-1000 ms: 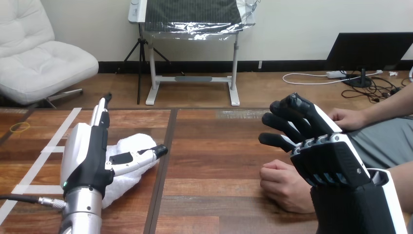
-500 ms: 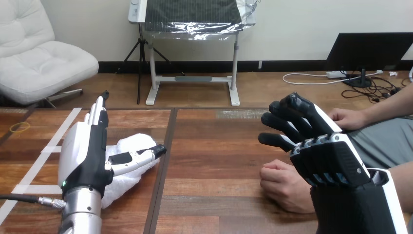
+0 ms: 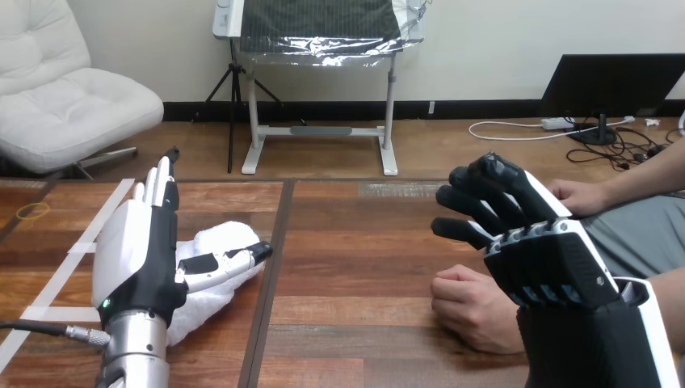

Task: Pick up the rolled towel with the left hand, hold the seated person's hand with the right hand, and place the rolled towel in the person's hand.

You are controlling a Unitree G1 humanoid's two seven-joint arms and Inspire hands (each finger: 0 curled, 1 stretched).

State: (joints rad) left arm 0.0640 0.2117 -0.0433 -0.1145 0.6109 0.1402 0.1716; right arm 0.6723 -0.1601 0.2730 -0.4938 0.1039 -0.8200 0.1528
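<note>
Slightly, the left hand (image 3: 133, 250) has leaned toward nine o'clock, open, thumb over the rolled towel (image 3: 216, 236) at eight o'clock; no grasp yet. The right hand (image 3: 549, 263), fingers relaxed, hovers unmoved over the person's hand (image 3: 468, 311).

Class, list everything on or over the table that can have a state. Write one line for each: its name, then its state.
left hand: open, fingers straight, thumb across the towel.
rolled towel: lying on the table, not lifted.
right hand: open, raised over the table, holding nothing.
person's nearer hand: resting on the table, fingers curled, not held.
person's farther hand: beyond the right hand, holding nothing visible.
</note>
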